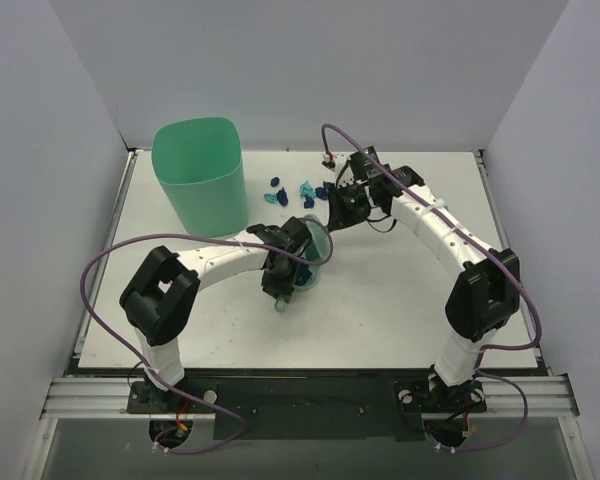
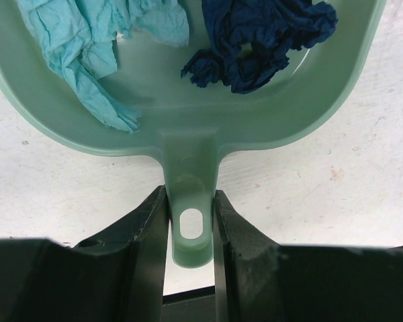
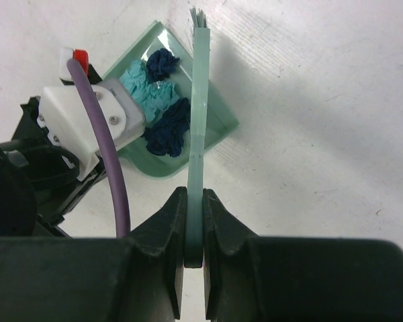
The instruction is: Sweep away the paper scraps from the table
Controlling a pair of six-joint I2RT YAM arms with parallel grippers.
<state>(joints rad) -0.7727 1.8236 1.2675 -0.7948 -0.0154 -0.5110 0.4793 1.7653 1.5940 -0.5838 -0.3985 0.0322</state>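
Note:
Several navy and turquoise paper scraps (image 1: pixel 302 190) lie on the white table (image 1: pixel 400 300) to the right of the bin. My left gripper (image 1: pixel 285 268) is shut on the handle (image 2: pixel 190 215) of a mint-green dustpan (image 2: pixel 188 127), which rests on the table. The pan holds turquoise scraps (image 2: pixel 87 47) and navy scraps (image 2: pixel 255 40). My right gripper (image 1: pixel 342 205) is shut on the flat handle of a mint-green brush (image 3: pixel 200 100). The brush's bristle end (image 3: pixel 199 17) points past the far edge of the dustpan (image 3: pixel 218 127).
A tall mint-green bin (image 1: pixel 200 175) stands at the back left, just left of the loose scraps. A purple cable (image 3: pixel 97 114) and the left wrist's white housing (image 3: pixel 87 121) sit beside the pan. White walls enclose the table at the back and sides.

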